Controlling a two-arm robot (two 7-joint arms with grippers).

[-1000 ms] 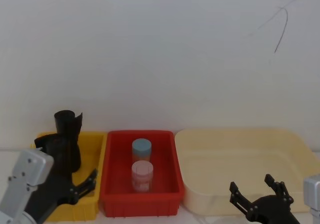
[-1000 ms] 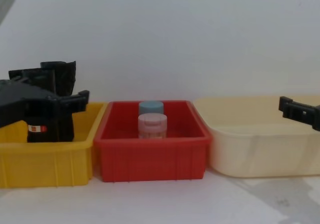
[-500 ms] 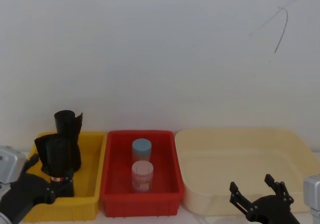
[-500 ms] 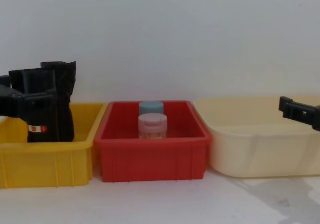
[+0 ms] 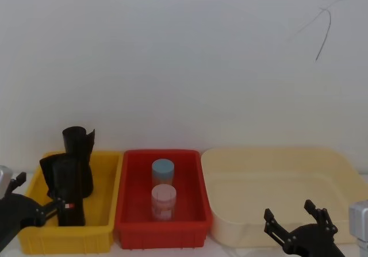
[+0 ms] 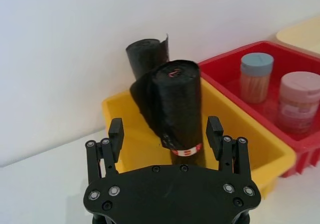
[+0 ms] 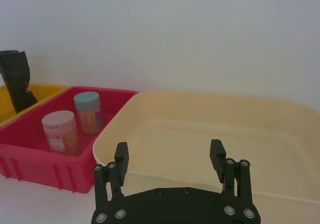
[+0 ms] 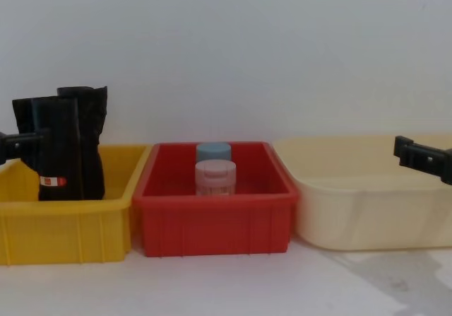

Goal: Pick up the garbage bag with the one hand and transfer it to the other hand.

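Garbage bag (image 6: 180,108) stands upright in the yellow bin (image 5: 109,171), at 9 o'clock of the scene in the head view, its top well above the bin's rim. It is a tight roll of thin black plastic with a red-and-white label band low on its body. I judge it light and fairly firm across its width, yet slick on the outside. A loose flap of film hangs off one side, so the outer layer may slide or peel under a weak squeeze. The best hold looks to be across the middle of the roll, above the label and clear of the flap. That would leave the upper part free for the other pincer to take over.

The left pincer (image 6: 165,129) is spread wide at about 8 o'clock of the bag, over the bin's near left corner, its fingers just short of the roll. Whether one tip touches the roll I cannot tell. The right pincer (image 7: 169,150) hangs wide open and empty at 5 o'clock of the scene, before the cream tub (image 5: 276,153).

A second black roll (image 5: 79,139), without a label, stands at 12 o'clock of the bag, right against it. A finger pushed too deep could catch or tip it. The bin's wall closes off any low approach. At 3 o'clock of the yellow bin sits the red bin (image 5: 161,234), holding a blue-lidded jar (image 5: 163,169) and a pink-lidded jar (image 5: 164,199). A handover would likely pass above them, over the white surface (image 8: 212,288).
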